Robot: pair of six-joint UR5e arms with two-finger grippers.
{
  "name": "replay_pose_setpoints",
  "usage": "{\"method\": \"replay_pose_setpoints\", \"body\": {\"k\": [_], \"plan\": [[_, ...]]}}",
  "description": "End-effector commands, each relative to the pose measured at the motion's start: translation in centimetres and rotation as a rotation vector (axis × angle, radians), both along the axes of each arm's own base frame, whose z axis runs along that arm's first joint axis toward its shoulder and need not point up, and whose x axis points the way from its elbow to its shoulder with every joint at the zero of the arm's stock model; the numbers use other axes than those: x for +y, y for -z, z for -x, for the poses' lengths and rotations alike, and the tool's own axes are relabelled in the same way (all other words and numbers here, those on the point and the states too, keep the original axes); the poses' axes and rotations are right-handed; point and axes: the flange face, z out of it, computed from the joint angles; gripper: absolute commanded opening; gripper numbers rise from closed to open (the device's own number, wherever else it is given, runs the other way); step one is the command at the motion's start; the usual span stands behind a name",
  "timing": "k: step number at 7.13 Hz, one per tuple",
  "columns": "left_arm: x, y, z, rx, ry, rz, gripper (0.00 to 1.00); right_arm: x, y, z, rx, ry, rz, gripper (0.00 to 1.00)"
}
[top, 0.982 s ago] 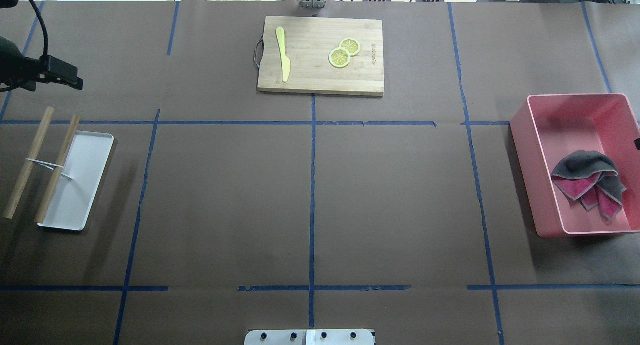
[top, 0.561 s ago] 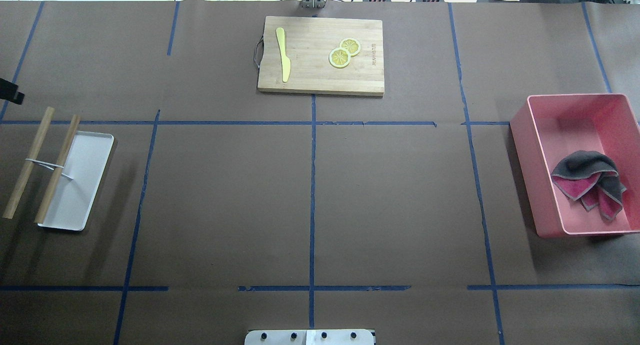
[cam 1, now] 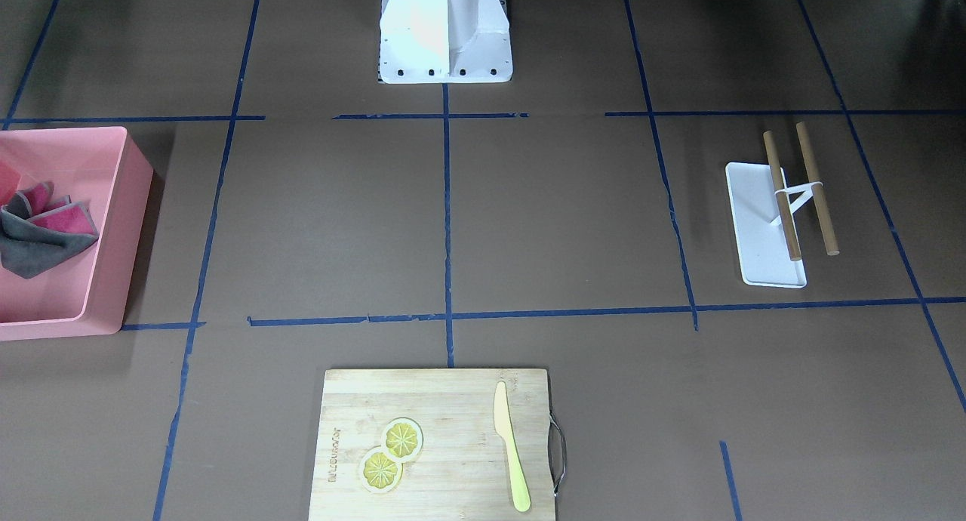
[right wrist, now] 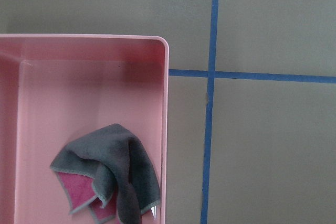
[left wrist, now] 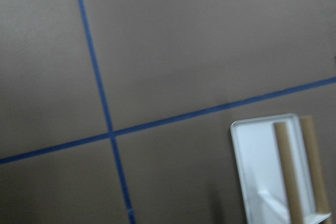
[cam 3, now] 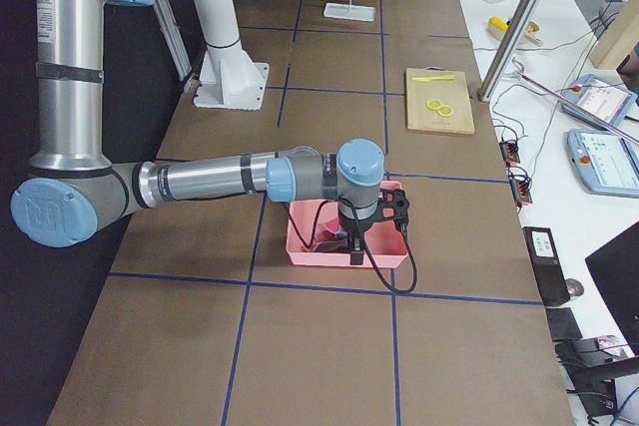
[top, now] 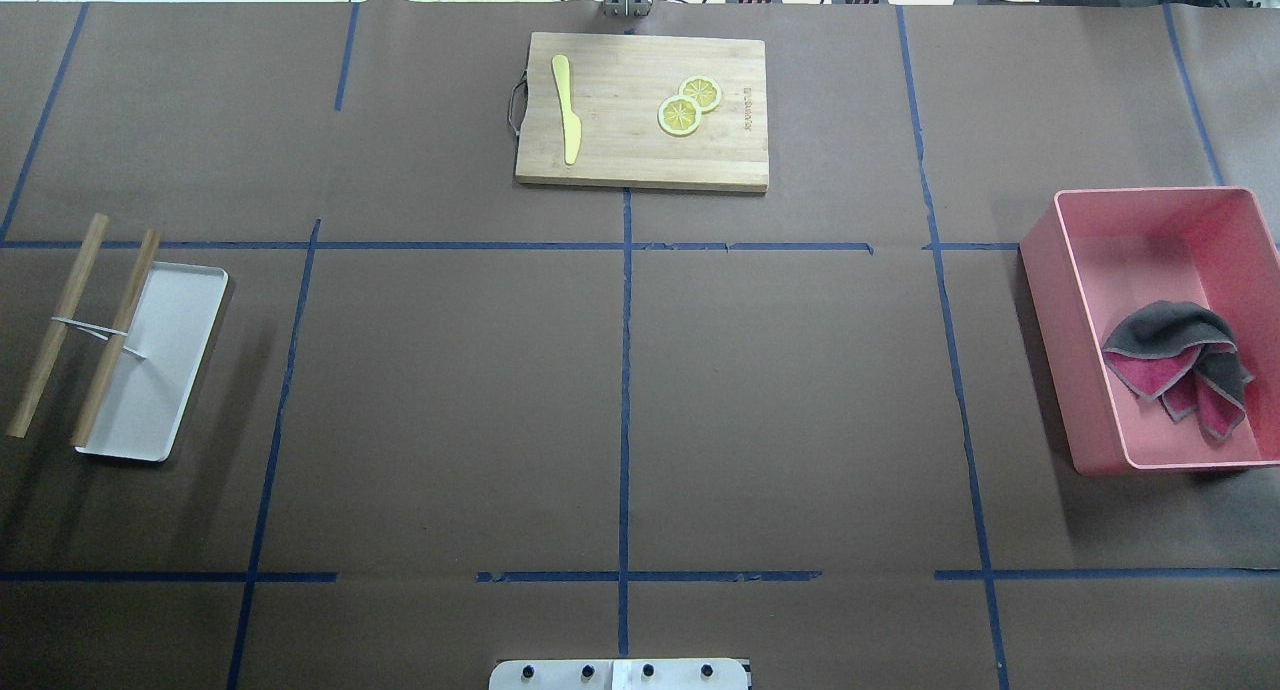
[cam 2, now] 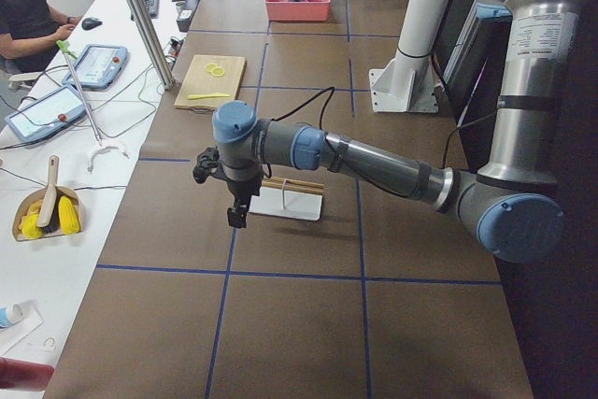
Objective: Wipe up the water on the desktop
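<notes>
The desktop [top: 450,390] is dark brown with blue tape lines; I see no water on it. A grey and pink cloth [top: 1175,365] lies crumpled in a pink bin [top: 1040,270] at the right; the right wrist view shows the cloth [right wrist: 110,171] below. My right gripper [cam 3: 356,251] shows only in the exterior right view, hanging over the bin; it is open. My left gripper [cam 2: 238,215] shows only in the exterior left view, above the table beside the white tray; it is open.
A white tray [top: 170,370] with two banded wooden sticks [top: 60,320] lies at the left. A bamboo cutting board [top: 640,150] with a yellow knife [top: 568,110] and lemon slices [top: 688,105] sits at the far middle. The robot base [cam 1: 445,30] stands at the near edge.
My left arm, seen at the overhead view's left edge one second ago, has moved out of that view to the left. Objects on the table have not moved.
</notes>
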Motion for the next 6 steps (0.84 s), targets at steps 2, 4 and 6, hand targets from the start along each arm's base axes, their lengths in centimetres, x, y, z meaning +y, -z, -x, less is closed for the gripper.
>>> {"method": "replay_pose_setpoints", "body": {"k": [2, 4, 6], "plan": [[1.1, -4.3, 1.3, 0.051, -0.012, 0.063, 1.0, -0.2, -0.4, -0.2, 0.013, 0.003, 0.0, 1.0], [1.3, -5.3, 1.7, -0.032, -0.012, 0.076, 1.0, -0.2, -0.3, -0.2, 0.013, 0.0, 0.0, 1.0], [1.3, -4.6, 1.8, -0.035, -0.004, 0.066, 1.0, -0.2, -0.3, -0.1, 0.011, 0.0, 0.001, 1.0]]}}
